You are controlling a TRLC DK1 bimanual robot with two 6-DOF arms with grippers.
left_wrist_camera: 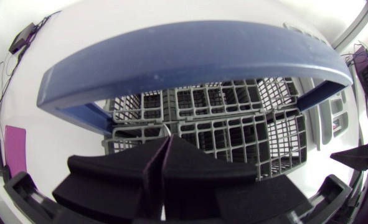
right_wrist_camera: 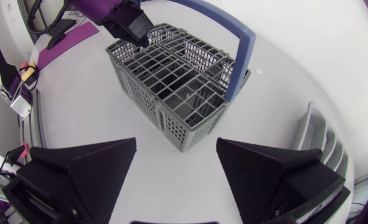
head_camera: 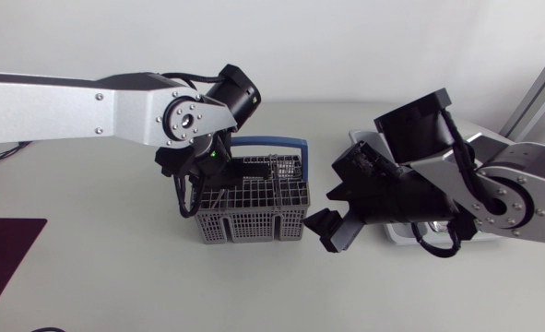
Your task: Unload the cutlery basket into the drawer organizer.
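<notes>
- The left arm (head_camera: 88, 106) comes across from the table's left side and points its wrist down at a slant over the left end of the cutlery basket (head_camera: 251, 210).
- The left gripper (left_wrist_camera: 165, 142) sits just under the basket's handle (left_wrist_camera: 190, 53), its fingers pressed together. A thin silvery sliver shows at the tips; what it is cannot be told.
- The right arm (head_camera: 503, 189) is folded low on the basket's right. The right gripper (right_wrist_camera: 174, 168) is aimed at the basket's near right corner, close to it but apart from it.
- Its fingers are spread wide, with nothing between them.
- The basket is a grey wire grid, split into square compartments, standing upright mid-table. Its blue handle arches over from end to end.
- The drawer organizer (right_wrist_camera: 320, 140), pale and ribbed, lies just right of the basket, partly under the right arm.
- Bare table (head_camera: 97, 277) lies in front of the basket and to its left, where a dark purple mat (head_camera: 0, 258) sits well apart from it.
</notes>
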